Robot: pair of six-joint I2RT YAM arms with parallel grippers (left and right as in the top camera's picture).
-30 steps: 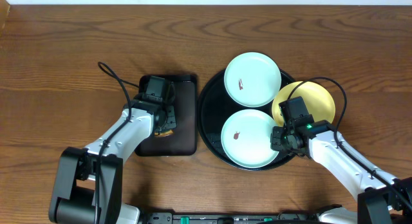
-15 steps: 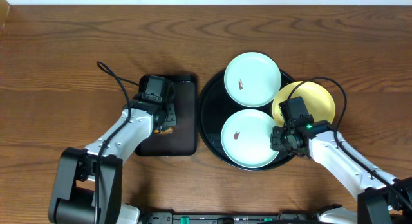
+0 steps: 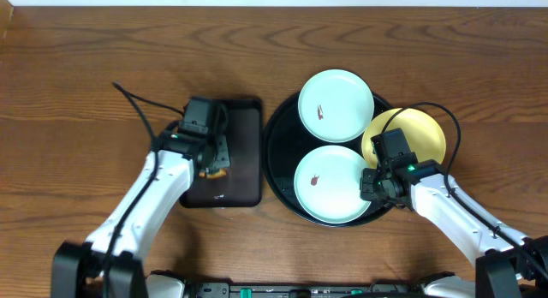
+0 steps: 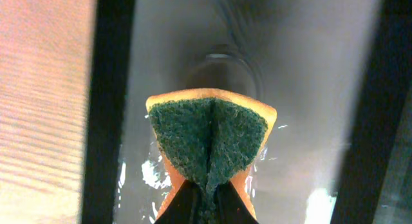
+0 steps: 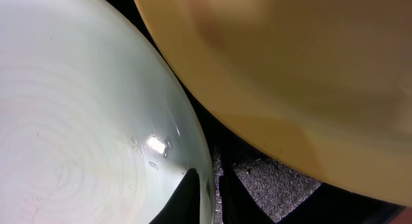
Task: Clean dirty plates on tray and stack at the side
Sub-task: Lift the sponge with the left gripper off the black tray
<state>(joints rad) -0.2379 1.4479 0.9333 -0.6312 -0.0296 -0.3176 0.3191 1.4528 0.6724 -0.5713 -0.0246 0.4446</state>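
Wooden table (image 3: 86, 67): three plates at a round black tray (image 3: 274, 152).
Overhead, the left gripper (image 3: 217, 165) hangs over a small rectangular tray (image 3: 244, 182). The right gripper (image 3: 368, 186) meets the near mint plate (image 3: 330, 185), brown-smeared like the far mint plate (image 3: 335, 105) beyond. Left wrist: fingers pinch a green-and-orange sponge (image 4: 209, 137) above the wet tray floor. Right wrist: jaws clamp that plate's rim, with the yellow plate (image 5: 309, 76) just to the right.

The left arm (image 3: 145, 199) has swung toward the left of the frame and stretched out straighter. Its cable (image 3: 137, 105) now reaches further upper left. The left gripper (image 3: 213, 161), pinching the sponge (image 3: 215, 171), has risen slightly over the rectangular black tray (image 3: 244, 152).
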